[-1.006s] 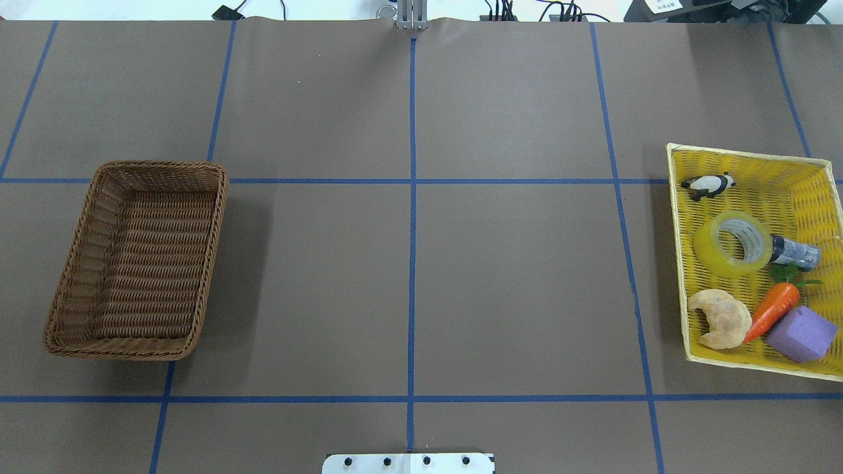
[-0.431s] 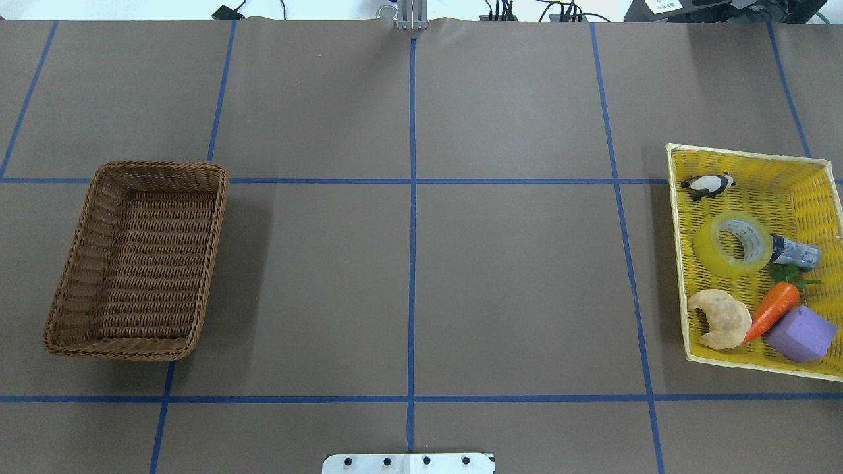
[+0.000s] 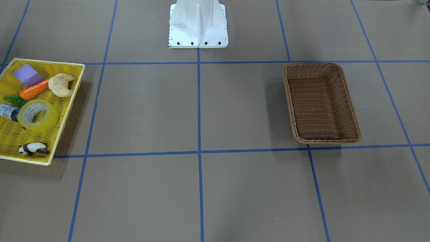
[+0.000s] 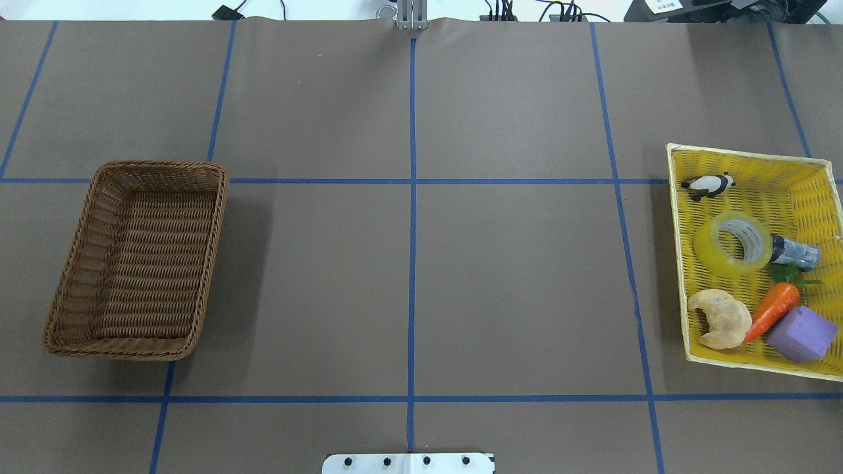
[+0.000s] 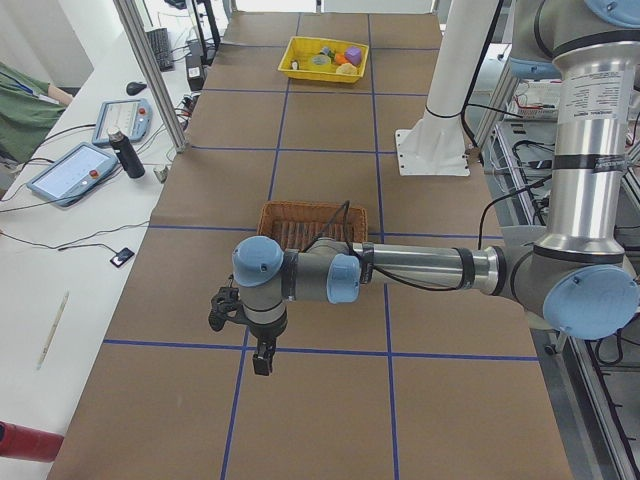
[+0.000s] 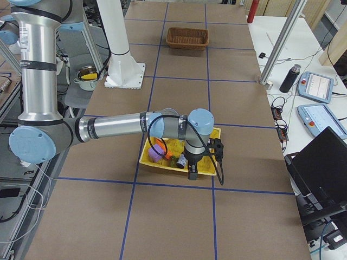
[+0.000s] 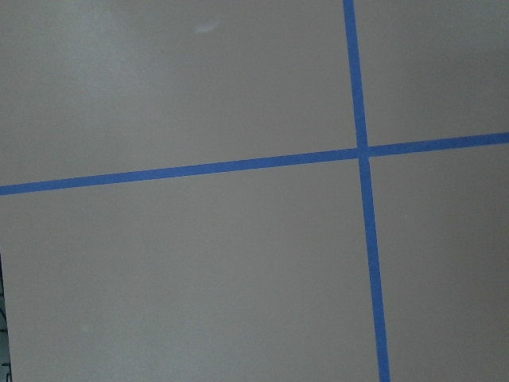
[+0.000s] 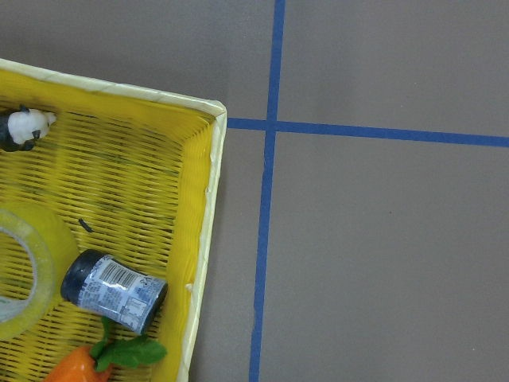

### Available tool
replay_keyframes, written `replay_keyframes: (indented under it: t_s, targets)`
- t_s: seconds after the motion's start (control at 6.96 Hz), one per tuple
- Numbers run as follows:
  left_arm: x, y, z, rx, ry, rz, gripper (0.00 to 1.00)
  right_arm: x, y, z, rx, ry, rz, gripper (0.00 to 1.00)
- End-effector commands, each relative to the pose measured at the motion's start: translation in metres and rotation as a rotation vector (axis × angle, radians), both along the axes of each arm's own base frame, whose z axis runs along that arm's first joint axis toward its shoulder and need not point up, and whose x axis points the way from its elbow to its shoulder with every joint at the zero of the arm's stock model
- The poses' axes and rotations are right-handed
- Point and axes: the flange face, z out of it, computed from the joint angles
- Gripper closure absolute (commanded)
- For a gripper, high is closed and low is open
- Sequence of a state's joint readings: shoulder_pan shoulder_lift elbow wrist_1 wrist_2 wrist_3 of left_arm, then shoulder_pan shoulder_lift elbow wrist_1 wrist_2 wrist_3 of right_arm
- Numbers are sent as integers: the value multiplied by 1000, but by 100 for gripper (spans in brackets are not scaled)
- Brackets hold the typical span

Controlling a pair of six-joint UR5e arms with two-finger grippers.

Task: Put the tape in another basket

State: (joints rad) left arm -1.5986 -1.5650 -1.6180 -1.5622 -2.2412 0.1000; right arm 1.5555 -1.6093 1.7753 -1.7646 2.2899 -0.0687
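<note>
The tape (image 4: 732,243), a yellow translucent roll with a whitish core, lies in the yellow mesh tray (image 4: 683,224) at the table's right; it also shows in the front view (image 3: 37,115) and partly in the right wrist view (image 8: 20,278). The brown wicker basket (image 4: 72,263) stands empty at the left, and shows in the front view (image 3: 289,97). My left gripper (image 5: 262,360) hangs over bare table beside the basket. My right gripper (image 6: 191,174) hangs over the tray's outer edge. I cannot tell whether either gripper is open or shut.
The tray also holds a panda figure (image 4: 708,186), a small bottle (image 4: 797,252) touching the tape, a carrot (image 4: 770,313), a croissant (image 4: 721,319) and a purple block (image 4: 800,334). The white robot base (image 3: 198,23) stands at the table's edge.
</note>
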Motion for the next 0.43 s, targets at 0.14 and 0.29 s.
replay_keyframes:
  t_s: [0.14, 0.29]
  targets:
    - [2, -1, -9, 19, 15, 3, 2, -2, -33, -33, 92, 10, 5, 0]
    - [3, 4, -5, 13, 19, 5, 2, -7, -38, -47, 120, 4, -3, 0]
